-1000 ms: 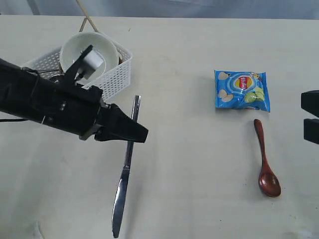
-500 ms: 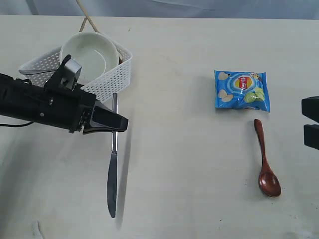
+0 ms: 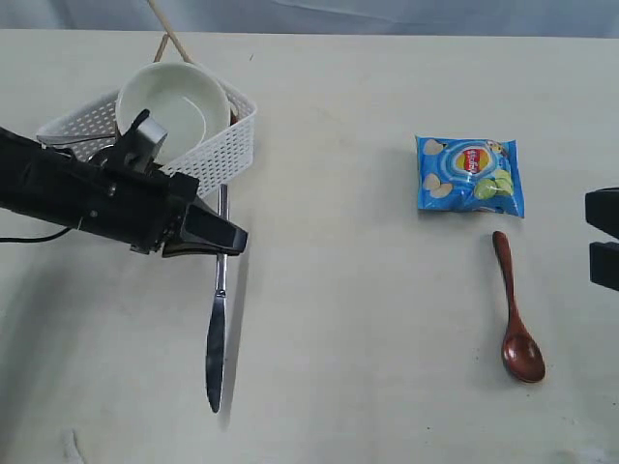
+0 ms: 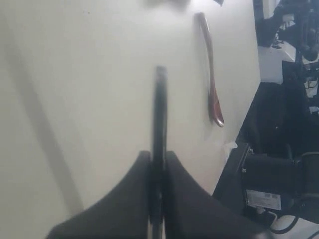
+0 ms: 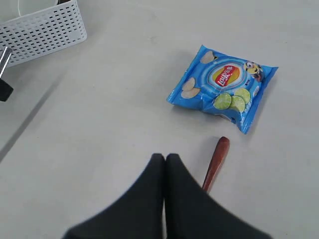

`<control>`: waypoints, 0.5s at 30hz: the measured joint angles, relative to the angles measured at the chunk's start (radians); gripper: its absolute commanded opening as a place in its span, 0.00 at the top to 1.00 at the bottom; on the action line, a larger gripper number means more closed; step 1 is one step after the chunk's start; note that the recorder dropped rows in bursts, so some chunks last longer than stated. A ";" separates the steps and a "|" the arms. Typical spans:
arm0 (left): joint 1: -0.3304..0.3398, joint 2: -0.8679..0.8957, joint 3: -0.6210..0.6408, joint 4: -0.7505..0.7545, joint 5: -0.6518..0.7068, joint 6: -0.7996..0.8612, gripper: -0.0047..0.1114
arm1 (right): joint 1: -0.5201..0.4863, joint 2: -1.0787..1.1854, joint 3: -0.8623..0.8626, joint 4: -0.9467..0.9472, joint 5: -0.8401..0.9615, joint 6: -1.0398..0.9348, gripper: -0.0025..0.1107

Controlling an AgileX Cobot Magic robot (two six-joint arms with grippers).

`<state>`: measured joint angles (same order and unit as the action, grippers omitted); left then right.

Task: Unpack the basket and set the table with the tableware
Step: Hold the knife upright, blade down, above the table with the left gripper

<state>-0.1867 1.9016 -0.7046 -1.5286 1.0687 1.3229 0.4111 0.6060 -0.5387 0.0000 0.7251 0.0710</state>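
Pinching the knife (image 3: 215, 338) by its handle, the left gripper (image 3: 225, 240) has its jaws clamped on it, with the blade pointing to 6 o'clock over the table (image 3: 368, 319). The basket (image 3: 221, 155), holding the bowl (image 3: 174, 106), sits just beside at 11 o'clock. The right gripper (image 5: 164, 160), jaws pressed together and empty, hovers well apart at 3 o'clock, near the spoon (image 3: 517, 319) and chips bag (image 3: 469, 174).

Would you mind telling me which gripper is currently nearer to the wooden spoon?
Right. The right gripper is shut, close to the wooden spoon at its handle end. The left gripper is far across the table, clamped on the knife beside the basket.
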 measured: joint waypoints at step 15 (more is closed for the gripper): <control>0.000 -0.002 -0.003 0.083 -0.050 -0.065 0.96 | 0.000 0.000 0.000 0.000 0.000 0.000 0.98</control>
<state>-0.1867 1.8998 -0.7072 -1.4452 1.0184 1.2581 0.4111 0.6060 -0.5387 0.0000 0.7251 0.0710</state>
